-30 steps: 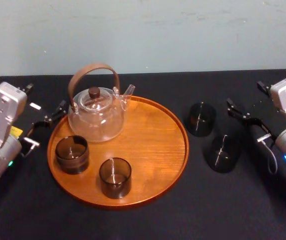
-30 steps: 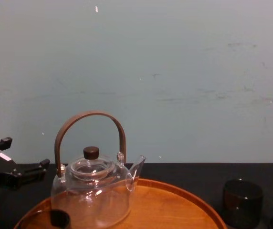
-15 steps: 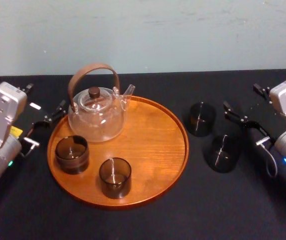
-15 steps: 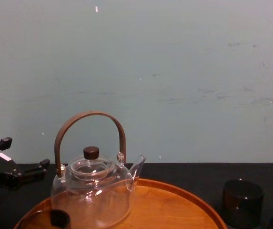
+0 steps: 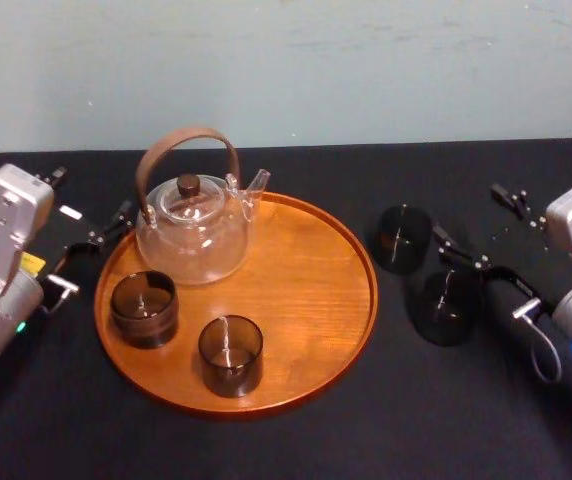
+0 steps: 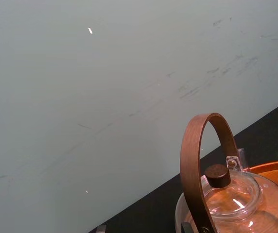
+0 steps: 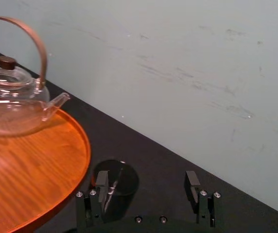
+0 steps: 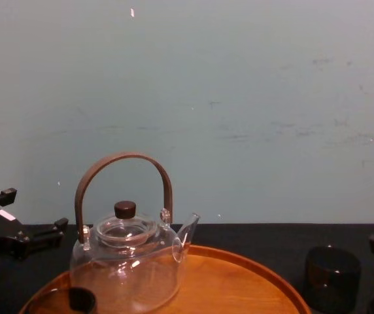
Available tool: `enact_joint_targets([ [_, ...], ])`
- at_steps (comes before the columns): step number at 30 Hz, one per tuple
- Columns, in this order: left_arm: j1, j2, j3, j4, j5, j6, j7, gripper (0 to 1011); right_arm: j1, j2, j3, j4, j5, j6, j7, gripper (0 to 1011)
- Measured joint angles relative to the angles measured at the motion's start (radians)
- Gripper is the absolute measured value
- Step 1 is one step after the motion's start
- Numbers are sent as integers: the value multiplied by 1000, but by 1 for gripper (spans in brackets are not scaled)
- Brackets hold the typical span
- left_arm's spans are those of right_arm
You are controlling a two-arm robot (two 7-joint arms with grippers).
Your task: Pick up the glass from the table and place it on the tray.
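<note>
Two dark glasses stand on the black table (image 5: 386, 440) to the right of the tray: a far glass (image 5: 401, 238) and a nearer glass (image 5: 448, 308). My right gripper (image 5: 481, 225) hangs open just right of them, one finger reaching over the nearer glass's far edge, nothing held. In the right wrist view the right gripper (image 7: 147, 179) has wide jaws, and a dark glass (image 7: 119, 178) stands beside one finger. The round orange-brown tray (image 5: 306, 290) holds a clear teapot (image 5: 194, 230) and two more dark glasses (image 5: 144, 308) (image 5: 230, 355). My left gripper (image 5: 84, 205) rests open at the tray's left.
The right half of the tray (image 7: 27, 174) is bare wood. The teapot's brown handle (image 8: 123, 160) arches high above its lid. A pale wall (image 8: 239, 98) closes off the far side of the table. Black table lies open in front of the tray and around the right-hand glasses.
My right gripper has moved left and a little nearer, coming up against the two glasses on the table. The left arm, tray and glasses have stayed put.
</note>
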Motion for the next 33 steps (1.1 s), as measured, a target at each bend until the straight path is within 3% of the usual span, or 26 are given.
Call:
enact_joint_targets([
  [17,0,0,0,0,0,0,0,1001,-124,36,40,-111,47,48,80,1002],
  [33,0,0,0,0,0,0,0,1001,-160,14,68,-106,78,86,143,1002],
])
